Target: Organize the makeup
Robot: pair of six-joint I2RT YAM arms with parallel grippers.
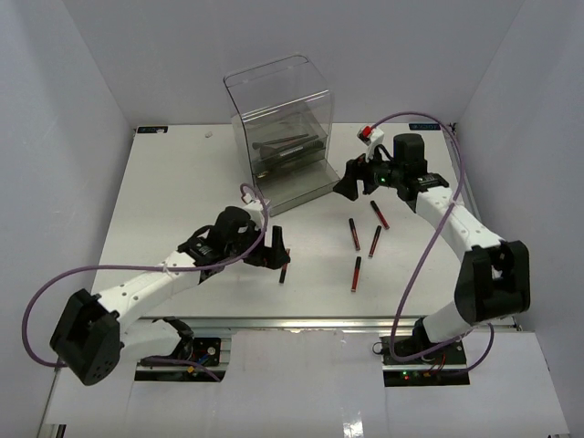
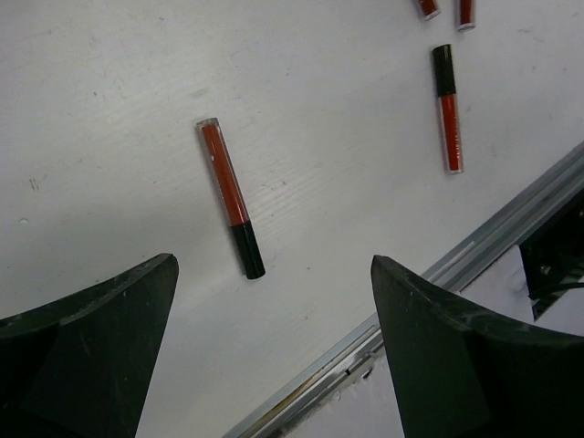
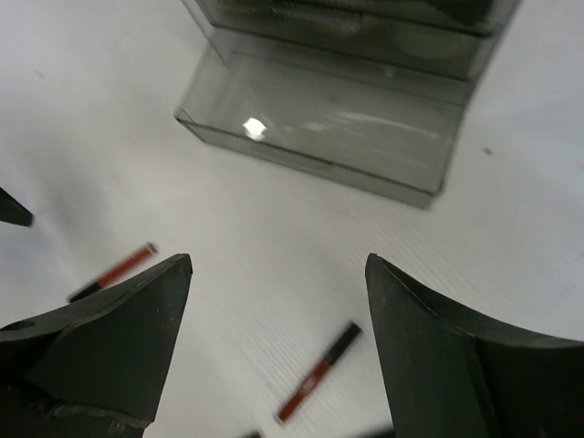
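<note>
Ok so both arms are out over the white table and neither one is holding anything. The left gripper sits low, around the lower middle of the overhead view, with its jaws spread wide. Right at its tip lies a slim red-and-black plastic tube. From the left wrist camera the left gripper shows that tube flat on the table just ahead of the gap between its two black fingers. The black cap end points back toward the gripper, and neither finger is touching it. The grey metal rail at the table's near edge runs across the lower right of that view. Four more tubes of the same kind lie scattered right of centre in the overhead view, all loose on the table, a bit apart from each other and to the right of the left gripper. The right gripper is up in the upper right of centre, just beside the tall clear acrylic box but not touching it. Its jaws are also wide open with nothing between them. In its own wrist view the right gripper faces the box, whose low front tray fills the top of the frame. One tube lies at the bottom centre and another at the left edge, both on the table. There's dark slim stuff stacked inside the box, but it's too murky for me to say what.
</note>
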